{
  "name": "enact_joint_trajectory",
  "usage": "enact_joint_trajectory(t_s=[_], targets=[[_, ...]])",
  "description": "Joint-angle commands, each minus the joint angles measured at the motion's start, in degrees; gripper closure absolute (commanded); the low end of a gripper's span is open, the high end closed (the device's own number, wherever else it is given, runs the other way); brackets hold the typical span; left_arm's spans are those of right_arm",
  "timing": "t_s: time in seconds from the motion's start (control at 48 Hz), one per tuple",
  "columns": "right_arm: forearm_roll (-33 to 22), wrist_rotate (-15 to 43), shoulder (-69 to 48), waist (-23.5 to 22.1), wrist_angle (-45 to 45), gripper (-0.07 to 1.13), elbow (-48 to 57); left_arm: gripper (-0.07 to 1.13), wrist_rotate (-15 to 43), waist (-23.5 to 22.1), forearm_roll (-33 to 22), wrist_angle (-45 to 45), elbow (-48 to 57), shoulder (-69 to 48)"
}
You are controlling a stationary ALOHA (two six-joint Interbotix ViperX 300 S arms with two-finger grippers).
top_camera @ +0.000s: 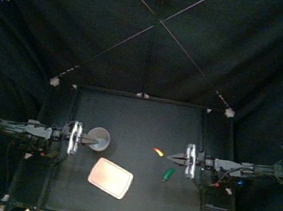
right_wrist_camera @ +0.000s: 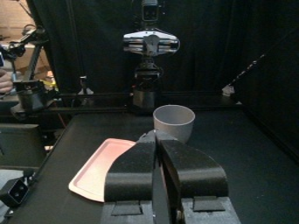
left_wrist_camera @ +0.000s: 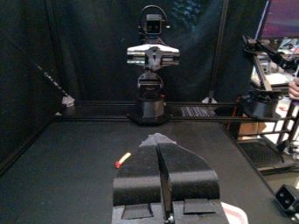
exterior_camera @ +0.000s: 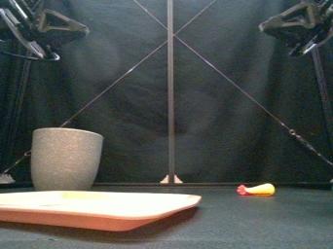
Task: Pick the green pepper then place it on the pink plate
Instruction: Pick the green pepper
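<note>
Black surface below, the green pepper (top_camera: 167, 173) lies at 4 o'clock, toward 2 o'clock of the pink plate (top_camera: 113, 179), and the right arm (top_camera: 240, 168), jaws pressed together and empty like the left arm's (top_camera: 20, 127), should probably open wide before straddling it squarely.

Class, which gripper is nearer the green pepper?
Right. The right gripper sits just right of the green pepper, a little behind it; the left gripper is far off on the other side, past the grey cup.
</note>
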Motion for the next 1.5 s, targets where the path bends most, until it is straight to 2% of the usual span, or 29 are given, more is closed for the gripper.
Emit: enact_joint_trajectory(t_s=[0.021, 0.125, 0.229, 0.354, 0.5, 0.604, 0.708, 0.938, 1.021, 1.25, 1.5], targets=[[1.2, 1.3, 1.3, 0.2, 0.9, 0.92, 0.0, 1.01, -0.2, 0.8, -1.6, 1.8, -0.7, 0.7], [5.4, 4.1, 1.9, -0.1, 5.4, 0.92, -0.4, 1.00, -0.1, 1.0, -2.4, 3.7, -0.7, 0.8], [12.8, 9.3, 2.9, -0.3, 12.1, 0.91, -0.9, 1.00, 0.0, 1.3, -2.6, 5.7, -0.7, 0.7], [19.7, 15.9, 3.9, -0.3, 19.7, 0.82, -0.9, 1.00, 0.0, 2.4, -2.5, 7.8, -0.7, 0.8], [24.8, 24.8, 5.3, 0.5, 27.1, 0.54, 0.3, 1.00, 0.1, 3.7, -2.5, 9.5, -0.7, 0.8], [27.2, 31.8, 6.0, 0.4, 29.4, 0.30, 1.5, 1.00, 0.1, 4.3, -2.5, 9.5, -0.6, 0.8], [28.8, 39.7, 6.1, 0.9, 31.3, 0.12, 2.5, 1.00, 0.1, 4.6, -2.5, 9.6, -0.7, 0.8], [28.9, 53.3, 6.9, 3.3, 33.0, 0.11, 4.0, 1.00, 0.2, 4.6, -2.4, 9.7, 0.1, 0.8], [28.3, 56.5, 8.1, 3.7, 32.9, 0.11, 4.0, 1.00, 0.2, 4.7, -2.4, 9.7, 0.4, 0.7], [26.9, 63.3, 15.4, 2.5, 33.2, 0.11, 4.2, 1.00, 0.1, 4.8, -2.5, 9.7, 0.7, 0.7], [26.4, 75.8, 22.0, 1.1, 33.8, 0.11, 3.1, 1.00, -0.1, 4.7, -2.6, 9.7, 1.0, 0.8]])
